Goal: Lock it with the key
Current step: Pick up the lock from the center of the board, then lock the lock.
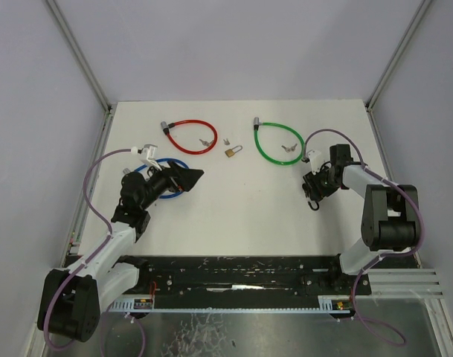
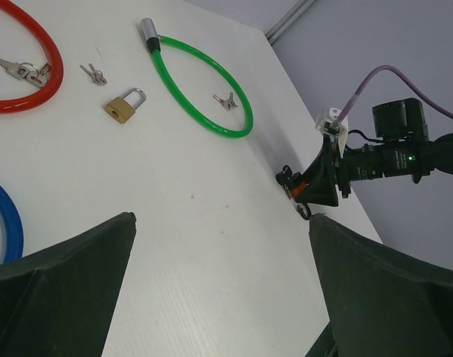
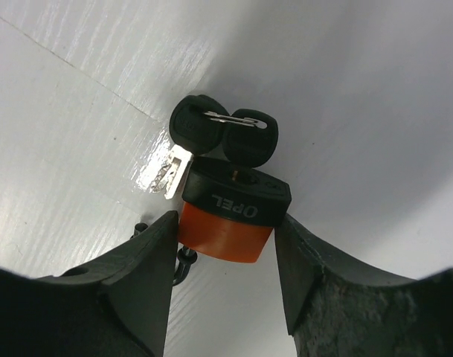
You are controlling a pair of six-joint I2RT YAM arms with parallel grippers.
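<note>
Right gripper [image 3: 226, 223] pinches the orange-and-black padlock [image 3: 237, 199], black keys [image 3: 222, 134] at its 12 o'clock; left gripper [image 2: 222, 219] hangs spread over the surface [image 2: 204, 171].

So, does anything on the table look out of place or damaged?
Nothing looks spilled or damaged. Only the orange-and-black padlock, clamped in the right pincer, has its two black keys bunched against it; I cannot tell if one is inserted.

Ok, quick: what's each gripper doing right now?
Left gripper: open, holding nothing.
Right gripper: closed on the small orange-and-black padlock, black-headed keys at its top end.
</note>
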